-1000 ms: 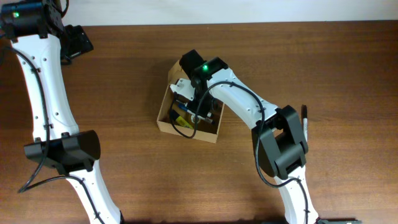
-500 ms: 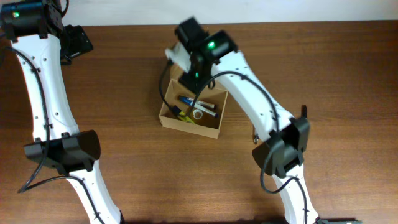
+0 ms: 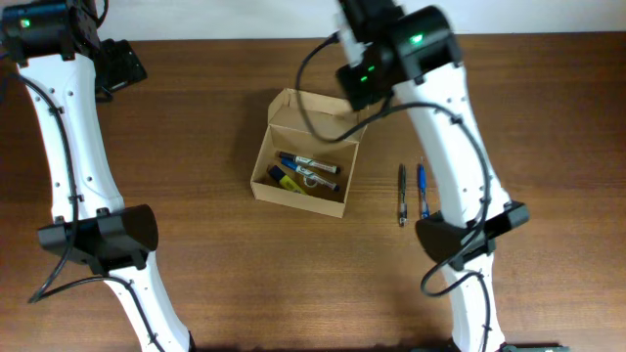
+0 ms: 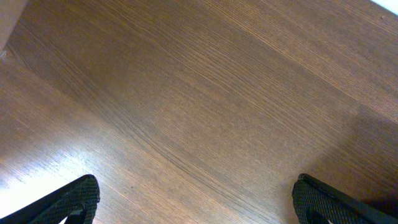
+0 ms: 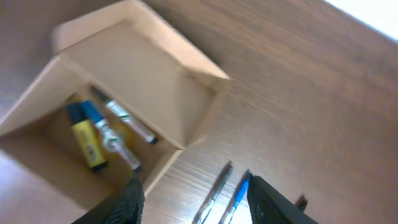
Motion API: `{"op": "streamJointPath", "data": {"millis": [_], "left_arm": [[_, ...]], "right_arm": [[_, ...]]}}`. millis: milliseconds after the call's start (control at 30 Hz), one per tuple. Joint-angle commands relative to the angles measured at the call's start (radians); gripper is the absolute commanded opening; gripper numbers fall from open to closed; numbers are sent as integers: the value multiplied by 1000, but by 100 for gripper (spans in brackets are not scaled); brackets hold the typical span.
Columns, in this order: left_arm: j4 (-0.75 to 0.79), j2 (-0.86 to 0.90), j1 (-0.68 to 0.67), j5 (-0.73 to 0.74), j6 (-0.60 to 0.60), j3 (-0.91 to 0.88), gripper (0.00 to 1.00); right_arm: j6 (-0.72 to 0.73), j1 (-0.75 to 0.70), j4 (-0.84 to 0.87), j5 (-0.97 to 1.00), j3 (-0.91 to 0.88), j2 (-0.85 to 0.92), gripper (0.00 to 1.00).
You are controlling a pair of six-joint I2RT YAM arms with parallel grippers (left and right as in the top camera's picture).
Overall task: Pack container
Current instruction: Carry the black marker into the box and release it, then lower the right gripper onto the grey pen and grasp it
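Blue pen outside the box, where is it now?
Overhead view: the blue pen lies on the table right of the box, beside a dark pen.

- The left arm (image 3: 73,147) reached from the near edge of the table (image 3: 245,293) up to its far left corner.
- The left gripper (image 4: 199,202) hung low there, empty, its two fingers (image 4: 71,199) wide apart.
- The right arm (image 3: 445,127) bent up from the near edge toward the middle of the far edge.
- The right gripper (image 5: 196,202) pointed down, fingers apart, empty.
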Motion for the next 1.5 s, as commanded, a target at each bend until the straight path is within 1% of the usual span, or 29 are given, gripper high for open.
{"op": "streamJointPath", "data": {"millis": [0,133,267,433,533,567,633,733,800,833,900,967,1000,1067,1400,1467], "left_arm": [[-1,-19,3,-4,12,-4,100],[-1,-19,3,-4,12,-4,100],[-1,-19,3,-4,12,-4,100],[-1,-19,3,-4,12,-4,100],[-1,-19,3,-4,12,-4,100],[-1,-19,3,-4,12,-4,100],[-1,-19,3,-4,12,-4,100],[-1,-19,3,-4,12,-4,100],[-1,-19,3,-4,12,-4,100],[-1,-19,3,-4,12,-4,100],[-1,-19,3,-4,12,-4,100],[-1,-19,3,-4,12,-4,100],[-1,-19,3,-4,12,-4,100],[-1,-19,3,-4,12,-4,100],[-1,-19,3,-4,12,-4,100],[-1,-19,3,-4,12,-4,100]], "right_arm": [[60,-57,-7,-51,-20,-7,53],[60,-84,-7,-66,-90,-54,53],[43,-85,-6,-56,-263,-178,54],[48,-86,-6,-32,-607,-421,54],[94,-85,5,-32,-819,-571,55],[105,-86,30,-36,-886,-612,59],[135,-86,122,-38,-1017,-671,63],[204,-86,300,-44,-1194,-695,64],[276,-87,415,-48,-1291,-681,65],[350,-87,483,-48,-1347,-668,65],[448,-88,582,-63,-1422,-644,64],[504,-88,670,-69,-1474,-610,61],[516,-88,699,-66,-1487,-595,59],[521,-94,739,-61,-1500,-565,59],[520,-181,793,-59,-1500,-460,59],[515,-188,802,-58,-1500,-440,56]]}}
